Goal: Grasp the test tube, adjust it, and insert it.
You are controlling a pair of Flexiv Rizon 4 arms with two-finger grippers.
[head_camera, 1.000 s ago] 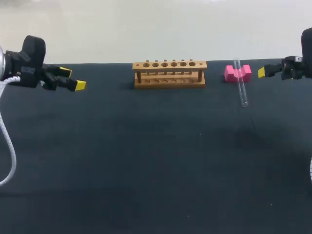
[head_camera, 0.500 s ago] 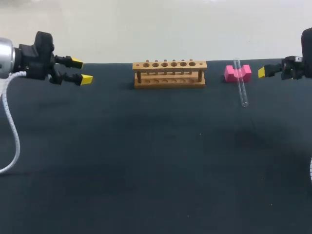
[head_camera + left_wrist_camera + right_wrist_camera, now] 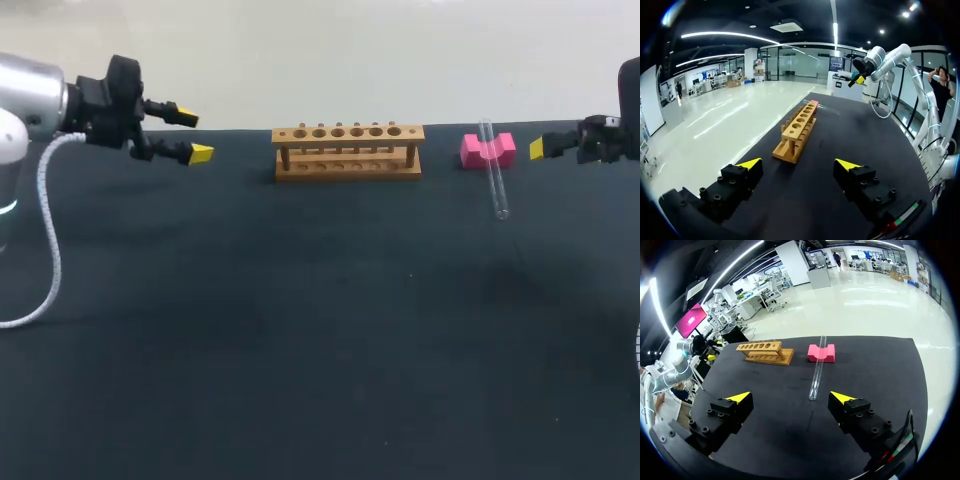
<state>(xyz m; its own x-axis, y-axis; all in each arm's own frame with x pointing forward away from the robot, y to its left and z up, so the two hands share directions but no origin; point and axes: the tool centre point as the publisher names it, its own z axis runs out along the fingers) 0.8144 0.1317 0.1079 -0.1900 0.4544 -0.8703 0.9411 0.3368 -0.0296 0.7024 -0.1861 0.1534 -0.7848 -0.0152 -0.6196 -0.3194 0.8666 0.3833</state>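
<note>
In the head view, the test tube (image 3: 497,190) lay at about two o'clock from the middle of the dark table (image 3: 320,330). It rested across the notch of a pink block (image 3: 508,150), with its near end down on the table. The wooden rack (image 3: 348,150) stood at twelve o'clock, just beside the block and apart from it.

The left gripper (image 3: 190,136) hung at ten o'clock, well apart from the rack. In the left wrist view its fingers (image 3: 749,164) were spread wide with nothing between them, and the rack (image 3: 796,132) was ahead.

The right gripper (image 3: 540,148) sat at three o'clock from the block. Its fingers (image 3: 842,397) were likewise parted and empty, and the tube (image 3: 817,370) lay ahead of them.
</note>
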